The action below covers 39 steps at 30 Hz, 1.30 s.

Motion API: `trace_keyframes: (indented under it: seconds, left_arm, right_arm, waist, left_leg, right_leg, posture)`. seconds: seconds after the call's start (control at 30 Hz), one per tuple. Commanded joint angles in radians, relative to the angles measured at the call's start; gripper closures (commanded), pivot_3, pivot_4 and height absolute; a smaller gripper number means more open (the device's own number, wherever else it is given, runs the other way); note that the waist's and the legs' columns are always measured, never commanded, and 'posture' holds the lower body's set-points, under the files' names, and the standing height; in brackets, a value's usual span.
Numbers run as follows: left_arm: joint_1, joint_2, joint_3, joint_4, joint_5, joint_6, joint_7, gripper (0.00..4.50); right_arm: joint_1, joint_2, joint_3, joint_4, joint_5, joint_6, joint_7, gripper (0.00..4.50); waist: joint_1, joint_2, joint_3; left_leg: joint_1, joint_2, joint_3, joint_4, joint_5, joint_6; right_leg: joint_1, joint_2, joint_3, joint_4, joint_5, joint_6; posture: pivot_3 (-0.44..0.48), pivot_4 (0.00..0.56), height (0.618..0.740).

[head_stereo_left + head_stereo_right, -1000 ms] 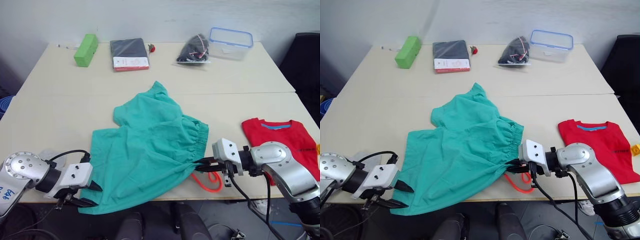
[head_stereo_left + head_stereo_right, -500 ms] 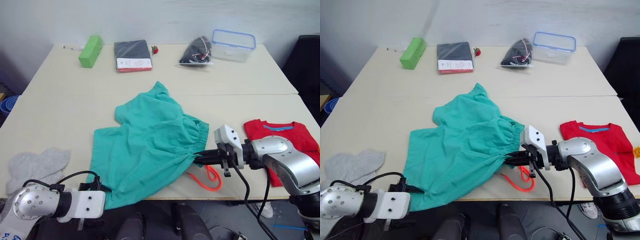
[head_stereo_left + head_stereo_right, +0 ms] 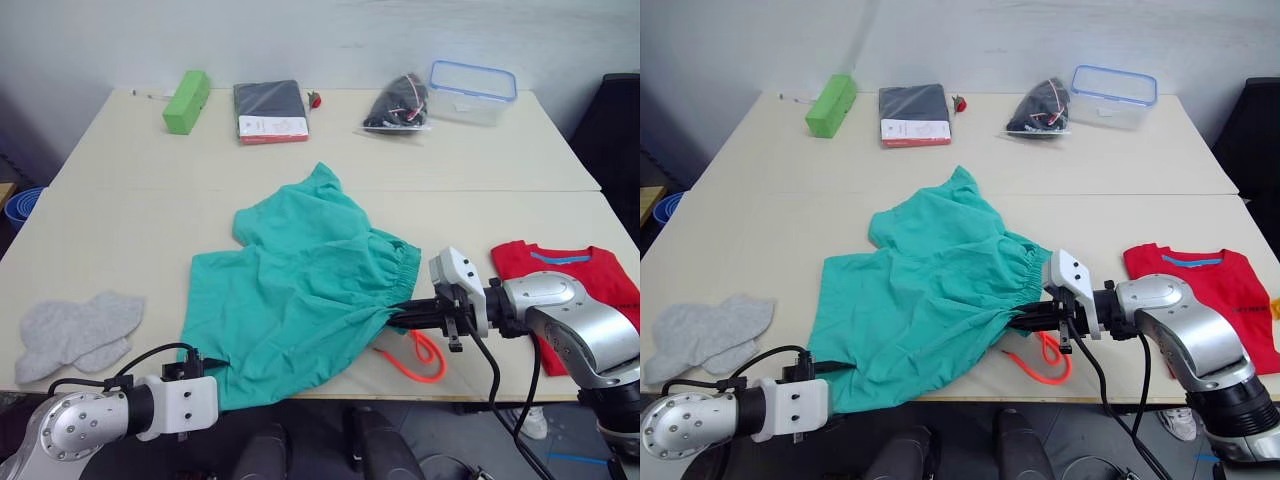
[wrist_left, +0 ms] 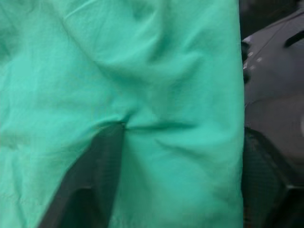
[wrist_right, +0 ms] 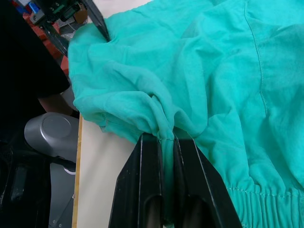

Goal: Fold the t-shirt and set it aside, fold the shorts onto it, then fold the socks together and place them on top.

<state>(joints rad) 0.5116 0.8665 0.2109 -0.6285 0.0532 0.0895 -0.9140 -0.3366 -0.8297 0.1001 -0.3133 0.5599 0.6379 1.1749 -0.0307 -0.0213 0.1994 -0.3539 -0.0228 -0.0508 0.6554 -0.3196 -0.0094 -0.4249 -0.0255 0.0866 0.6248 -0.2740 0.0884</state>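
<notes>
While the right hand grips the teal shorts (image 3: 300,290) and the left closes on their hem, the step in hand appears to be folding them, and it would go best if the two grips rise and travel together so the cloth turns over in one flat sheet. The right hand (image 3: 393,317) is clenched on a gathered pinch of fabric near the elastic waistband; the right wrist view shows its two black fingers (image 5: 145,185) closed with a thin ridge of cloth between them. The left hand (image 3: 214,364) sits at the lower left corner of the shorts at the tabletop (image 3: 120,230) edge; its wrist view shows teal fabric draped over one dark finger (image 4: 95,175), but it is still closing and does not yet grasp the hem. Watch the orange drawstring (image 3: 418,356), which trails loose just beside the right hand and could be dragged into the fold.

The red t-shirt (image 3: 575,290) lies on the robot's right, well apart from the shorts, partly hidden by the right arm. The grey socks (image 3: 75,330) lie at the left, apart from the shorts.

Compared with one second ago, the left arm has dropped lower and drawn in under the hem corner, uncovering the socks; the right grip is unchanged. The camera has also shifted slightly.
</notes>
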Motion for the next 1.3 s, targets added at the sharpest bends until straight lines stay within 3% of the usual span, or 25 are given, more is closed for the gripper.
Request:
trace_keyframes:
  seconds: [0.03,0.2,0.27,0.4,0.6,0.87,1.07,1.2,1.3]
  left_arm:
    - [0.029,0.028,0.049,-0.021,-0.073,0.022,-0.066,2.38]
    - [0.027,0.058,0.089,-0.027,-0.14,0.068,-0.123,4.02]
    - [0.03,0.068,0.101,-0.046,-0.176,0.109,-0.148,4.45]
    - [-0.02,0.082,0.159,-0.103,-0.356,0.333,-0.176,4.45]
    - [-0.095,0.218,0.287,-0.12,-0.583,0.611,-0.279,4.45]
    - [-0.027,0.356,0.337,-0.056,-0.48,0.524,-0.455,4.45]
    - [0.003,0.406,0.442,-0.087,-0.529,0.565,-0.632,4.45]
    - [-0.07,0.462,0.471,-0.064,-0.61,0.615,-0.682,4.45]
    - [-0.294,0.62,0.343,0.132,-0.674,0.544,-0.682,4.45]
  right_arm:
    - [-0.007,-0.01,-0.037,-0.011,0.011,-0.011,0.004,4.5]
    - [-0.002,-0.005,-0.031,-0.01,0.005,-0.018,-0.001,4.5]
    - [0.0,-0.002,-0.027,-0.009,-0.001,-0.025,-0.002,4.5]
    - [0.012,-0.002,-0.02,-0.013,-0.014,-0.041,-0.002,4.5]
    - [0.047,-0.015,-0.007,-0.024,-0.058,-0.106,0.014,4.5]
    - [0.184,-0.069,-0.026,-0.14,-0.055,-0.174,0.077,4.5]
    - [0.3,-0.11,-0.078,-0.239,0.044,-0.136,0.111,4.5]
    - [0.339,-0.104,-0.107,-0.267,0.099,-0.106,0.087,4.5]
    - [0.341,-0.066,-0.145,-0.258,0.185,-0.018,0.002,4.5]
  waist:
    - [-0.002,0.0,0.0]
    - [0.0,0.0,0.0]
    - [-0.001,0.0,0.0]
    - [0.0,0.0,0.0]
    - [0.0,-0.001,0.0]
    - [-0.003,0.0,0.0]
    - [0.001,-0.001,0.001]
    - [0.001,-0.001,0.001]
    - [0.005,-0.005,0.003]
  left_leg:
    - [0.0,0.0,0.0,0.0,0.0,0.0]
    - [0.0,0.0,0.0,0.0,0.0,0.0]
    - [0.0,0.0,0.0,0.0,0.0,0.0]
    - [-0.001,0.0,0.0,0.0,0.0,0.0]
    - [-0.001,0.0,-0.001,0.001,0.0,0.0]
    - [0.0,0.0,0.003,-0.003,0.0,0.0]
    - [0.0,0.0,0.004,-0.003,0.0,0.0]
    - [0.0,0.0,0.004,-0.002,0.0,0.0]
    - [0.0,0.0,0.002,0.002,0.0,0.0]
  right_leg:
    - [0.0,0.0,0.0,0.0,0.0,0.0]
    - [-0.001,0.0,0.0,0.0,0.0,0.0]
    - [-0.001,0.0,0.0,0.0,0.0,0.0]
    - [-0.001,0.0,0.0,-0.001,0.0,0.0]
    - [-0.001,0.001,-0.002,0.001,0.0,0.0]
    - [-0.002,0.001,-0.004,-0.001,0.0,-0.001]
    - [-0.002,0.001,-0.004,-0.002,-0.001,-0.001]
    - [-0.001,0.001,-0.004,-0.002,-0.001,-0.001]
    - [-0.001,0.002,-0.003,-0.001,-0.001,-0.001]
  posture:
    - [0.0,0.15,0.74]
    - [0.0,0.15,0.74]
    - [0.0,0.15,0.74]
    - [0.0,0.15,0.74]
    - [0.0,0.15,0.74]
    - [0.0,0.15,0.74]
    - [0.0,0.15,0.74]
    - [0.0,0.15,0.74]
    - [0.0,0.15,0.74]
